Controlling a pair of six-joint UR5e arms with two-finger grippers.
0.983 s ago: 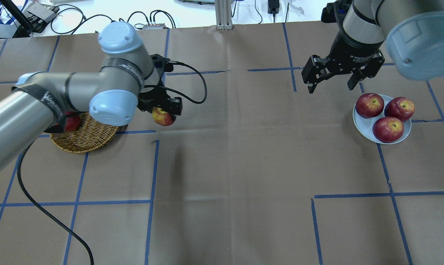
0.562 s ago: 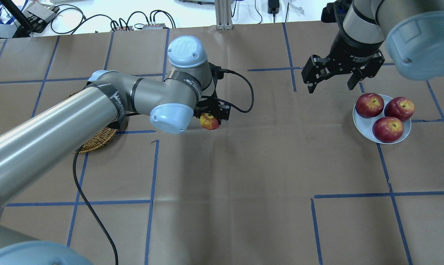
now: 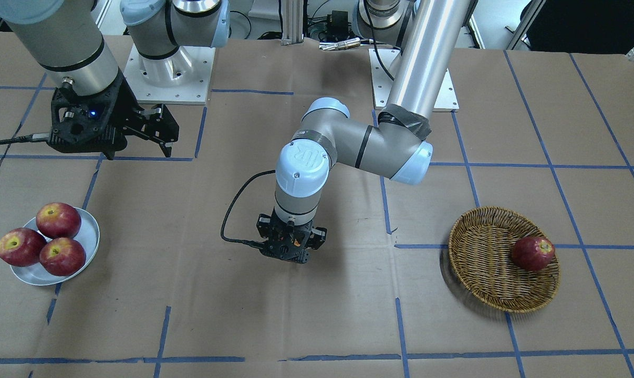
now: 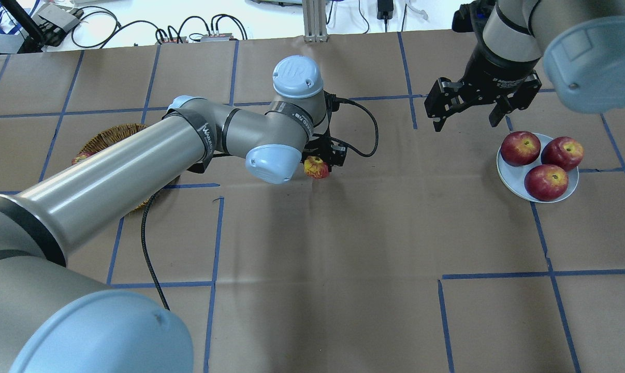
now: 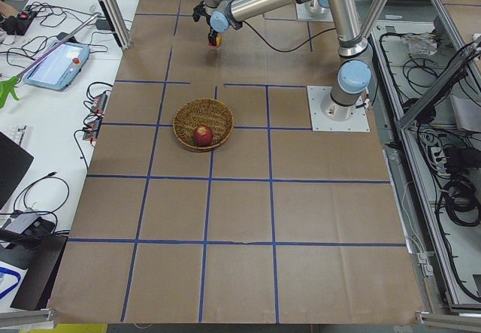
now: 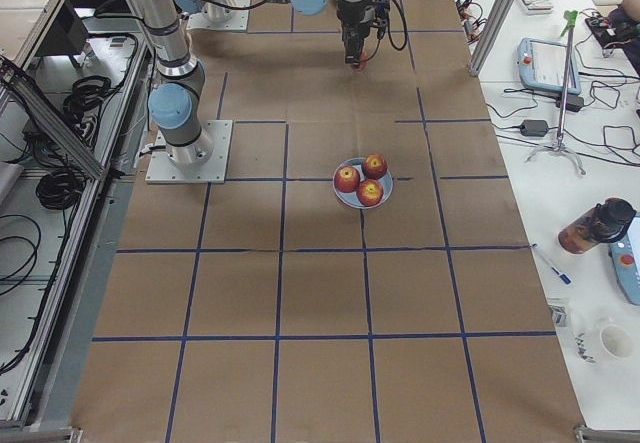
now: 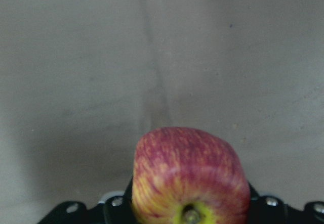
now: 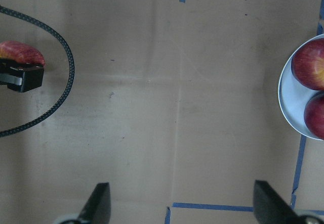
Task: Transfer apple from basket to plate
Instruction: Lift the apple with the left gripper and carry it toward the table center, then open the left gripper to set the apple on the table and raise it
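My left gripper (image 4: 320, 165) is shut on the pale pinkish-red, yellow-streaked apple (image 4: 316, 168) and holds it over the middle of the table, between basket and plate. The left wrist view shows the apple (image 7: 190, 176) close up between the jaws, stem hollow toward the camera. The wicker basket (image 3: 485, 262) lies on my left side, largely hidden by my arm in the overhead view (image 4: 107, 135). The white plate (image 4: 513, 177) sits at the right. My right gripper (image 4: 465, 122) is open and empty, hovering just behind and left of the plate.
Three dark red apples (image 4: 546, 182) fill most of the plate. One dark red apple (image 3: 532, 252) lies in the basket. The left wrist cable (image 4: 364, 140) loops beside the gripper. Blue tape lines cross the brown paper table.
My left arm has carried the apple to the right, from beside the basket to the middle of the table. The right arm has not moved.
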